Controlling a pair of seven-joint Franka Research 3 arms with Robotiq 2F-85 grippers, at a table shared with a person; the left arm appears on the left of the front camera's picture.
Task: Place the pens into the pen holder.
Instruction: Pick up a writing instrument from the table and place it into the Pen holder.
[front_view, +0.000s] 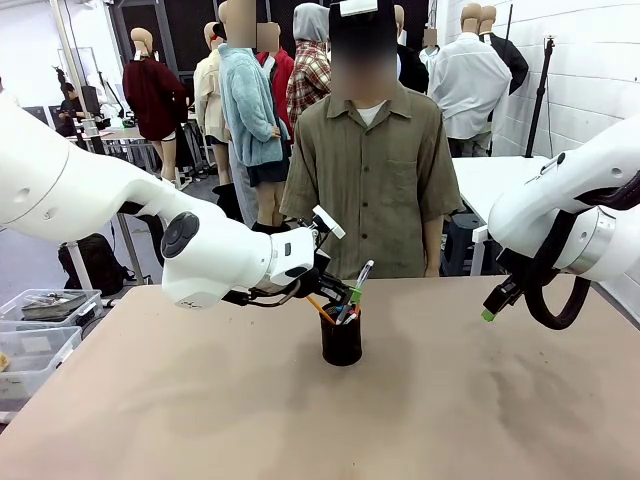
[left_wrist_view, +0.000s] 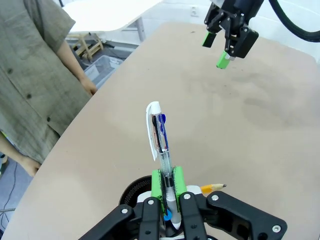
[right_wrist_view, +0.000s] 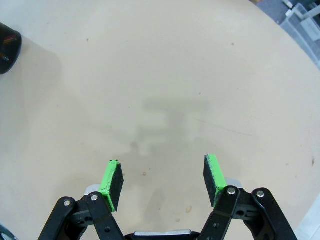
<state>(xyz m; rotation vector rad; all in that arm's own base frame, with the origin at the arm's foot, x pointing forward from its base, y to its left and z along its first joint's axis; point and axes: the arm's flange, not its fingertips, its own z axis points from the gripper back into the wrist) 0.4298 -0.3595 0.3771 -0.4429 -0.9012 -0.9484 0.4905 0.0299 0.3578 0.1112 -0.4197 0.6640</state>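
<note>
The pen holder (front_view: 341, 342) stands mid-bench (front_view: 200, 420), with the orange-yellow pencil (front_view: 319, 309) leaning inside it. Directly above the holder, the left pincer (left_wrist_view: 168, 184) is clenched on the silver-white pen (left_wrist_view: 160, 137), tilted over the rim. Well to the holder's right, the right pincer (right_wrist_view: 163, 180) hangs released, holding nothing.

Pen holder (front_view: 341, 343): one, black, on tabletop (front_view: 300, 420).
Pens: at least four counted — silver-white pen (left_wrist_view: 159, 132), orange-yellow pencil (left_wrist_view: 212, 187), at least two more in holder.
Claws: two — left claw (left_wrist_view: 168, 182), right claw (right_wrist_view: 162, 182).
Persons: two (front_view: 375, 170).
</note>
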